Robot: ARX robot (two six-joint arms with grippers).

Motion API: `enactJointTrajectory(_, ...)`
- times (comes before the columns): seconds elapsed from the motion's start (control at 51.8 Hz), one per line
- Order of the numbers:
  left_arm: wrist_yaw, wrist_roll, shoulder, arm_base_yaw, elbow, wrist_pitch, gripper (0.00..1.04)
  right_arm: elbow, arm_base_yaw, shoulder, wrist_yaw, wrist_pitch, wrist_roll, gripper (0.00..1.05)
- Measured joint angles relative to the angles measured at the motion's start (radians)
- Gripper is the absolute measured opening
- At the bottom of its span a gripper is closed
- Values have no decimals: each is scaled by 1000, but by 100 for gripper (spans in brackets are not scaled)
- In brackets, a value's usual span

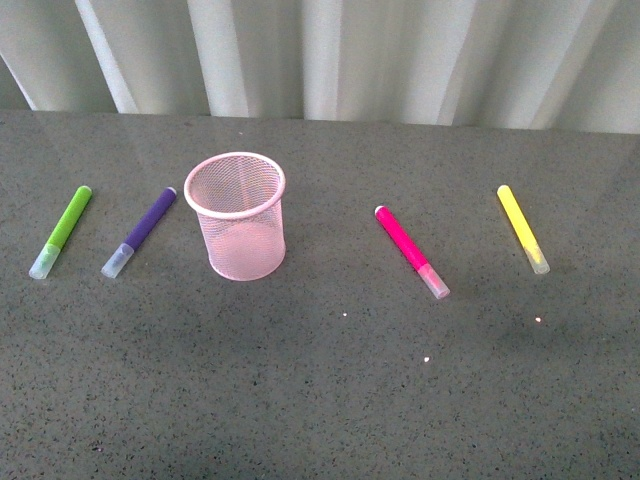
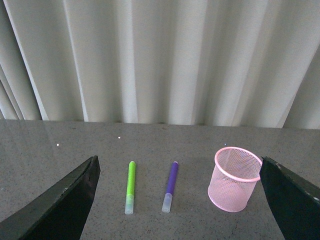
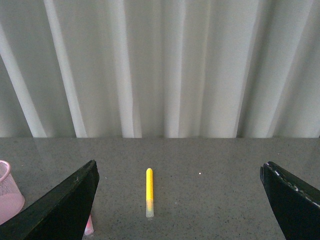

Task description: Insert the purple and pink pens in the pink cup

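1. Pink wire mesh: the pink cup (image 1: 245, 245) stands upright and empty on the grey speckled table (image 1: 320, 380), left of centre in the front view. I judge it light and easy to tip, so a pen knocking the rim could shove it over.
2. The purple pen (image 1: 140, 231) lies flat just to the left of the cup, not touching it, with its translucent cap towards me. The lime green marker (image 1: 62, 230) lies further left and is not wanted.
3. The pink pen (image 1: 410, 251) lies flat to the right of the cup, well apart from it, cap towards me. The yellow marker (image 1: 522, 228) lies beyond it on the right.
4. The left gripper (image 2: 178, 161) has its jaws spread wide and holds nothing. It hangs above the table, facing the purple pen and the cup.
5. The right gripper (image 3: 179, 165) is likewise spread wide and empty, facing the yellow marker. The pink pen shows only at the edge of that view.
6. Handling, as I judge it: both pens look light, stiff and smooth, and round enough to roll or slip. I would grip across the middle of the coloured barrel, not on the cap, which might pull off.
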Motion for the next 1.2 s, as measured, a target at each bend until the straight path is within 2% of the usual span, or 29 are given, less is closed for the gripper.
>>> enactJointTrajectory(1.198, 0, 0, 0, 0, 0, 0, 98, 0, 0, 0, 0, 0, 0, 98)
